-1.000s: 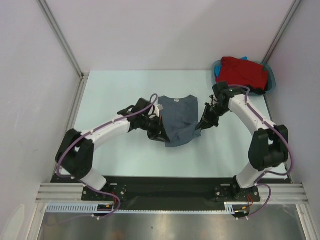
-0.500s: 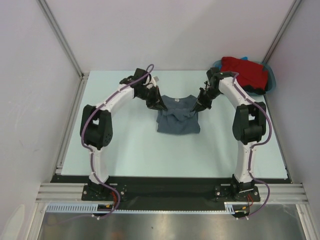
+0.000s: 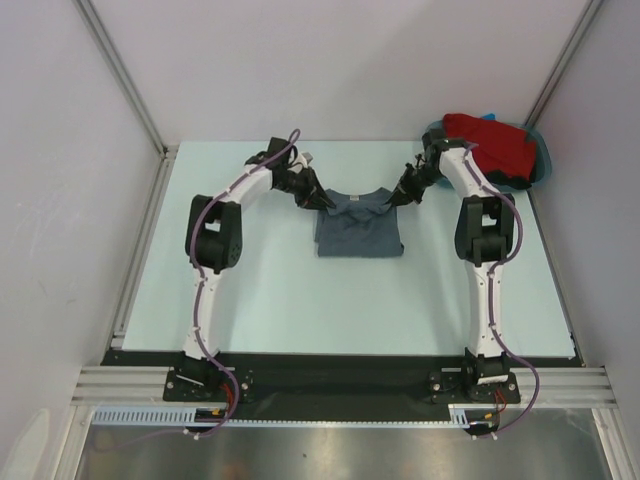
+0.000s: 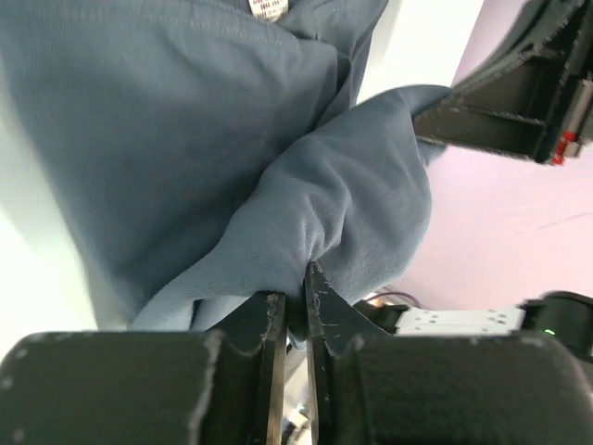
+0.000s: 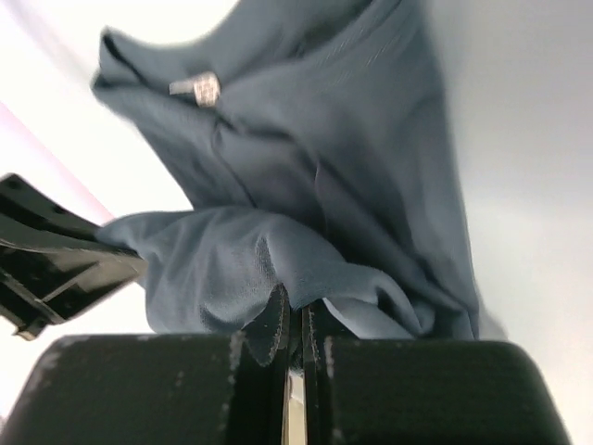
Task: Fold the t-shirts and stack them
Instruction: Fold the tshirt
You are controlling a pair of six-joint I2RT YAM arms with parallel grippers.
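Left of tub, table: pale top, bearing one shirt laid out; both arms reach far across it.
Grey shirt: lies on table well left of tub and a little nearer the arm bases; now a squat rectangle, somewhat shorter than a second ago.
Change: the near hem, lifted a second ago, has been carried over to the collar end, the end towards tub's level; both arms have stretched out to follow.
Meaning: the crosswise fold looks made; letting go and smoothing seem next, then stacking.
Look: slate-grey, soft and matte; bunched in thick rumples where pinched, flat elsewhere.
Red shirt: heaped in tub, unfolded, not yet dealt with.
Left gripper: at the far shirt corner away from tub; clenched on a fold of grey shirt, jaws almost touching.
Right gripper: at the far corner nearest tub; clamped tight on the hem.
Tag: white, at the collar, uncovered.
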